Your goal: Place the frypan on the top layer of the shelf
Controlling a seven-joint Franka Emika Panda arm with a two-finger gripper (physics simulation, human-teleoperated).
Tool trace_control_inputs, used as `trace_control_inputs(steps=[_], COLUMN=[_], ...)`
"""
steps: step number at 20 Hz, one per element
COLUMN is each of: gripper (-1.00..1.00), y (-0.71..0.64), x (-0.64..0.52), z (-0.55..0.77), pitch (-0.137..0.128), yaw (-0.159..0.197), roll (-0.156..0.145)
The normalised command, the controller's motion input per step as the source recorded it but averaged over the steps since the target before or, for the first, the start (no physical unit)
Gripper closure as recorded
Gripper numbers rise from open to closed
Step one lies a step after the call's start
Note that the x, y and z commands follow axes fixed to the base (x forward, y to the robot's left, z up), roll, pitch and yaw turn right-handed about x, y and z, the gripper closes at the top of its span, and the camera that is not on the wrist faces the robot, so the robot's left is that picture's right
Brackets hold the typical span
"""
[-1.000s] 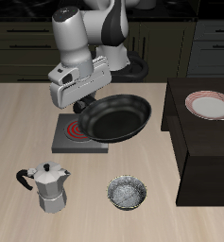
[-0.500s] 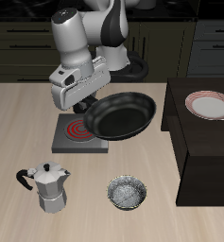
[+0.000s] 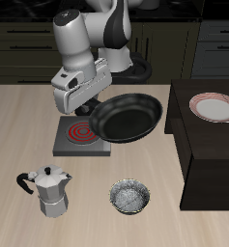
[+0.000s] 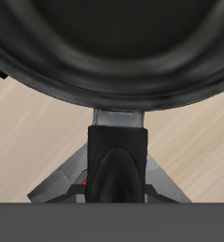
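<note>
The black round frypan (image 3: 128, 117) hangs tilted in the air above the light wood table, between the burner plate and the shelf. My gripper (image 3: 89, 109) is shut on the frypan's handle, which is mostly hidden under the gripper body. In the wrist view the pan's bowl (image 4: 112, 47) fills most of the frame and its handle (image 4: 116, 156) runs back between my fingers. The dark brown-black shelf (image 3: 208, 154) stands beside the pan, with its flat top near the pan's rim height.
A red-rimmed plate (image 3: 214, 106) lies on the shelf's top. A grey burner plate with red rings (image 3: 81, 137) sits below the gripper. A moka pot (image 3: 52, 189) and a small silvery bowl (image 3: 130, 198) stand nearer the table's front edge. Dark drawer cabinets (image 3: 19, 48) line the back.
The gripper has turned and sunk slightly, and the held frypan has swung a little toward the shelf and slightly upward. Nothing else has moved.
</note>
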Motion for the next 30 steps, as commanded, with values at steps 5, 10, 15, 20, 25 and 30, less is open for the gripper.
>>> trace_control_inputs(steps=[5, 10, 15, 20, 25, 30], gripper=[1.00, 1.00, 1.00, 1.00, 1.00, 1.00], y=[-0.01, -0.10, -0.06, 0.04, 0.05, 0.02], x=[0.03, 0.06, 0.11, -0.02, -0.02, 0.01], z=[-0.05, 0.09, -0.21, -0.10, 0.03, 0.00], pitch=[0.012, -0.122, 0.058, -0.002, -0.012, 0.006], yaw=[0.048, 0.095, -0.077, 0.131, 0.104, -0.008], roll=[-0.020, -0.078, -0.033, 0.031, 0.012, 0.007])
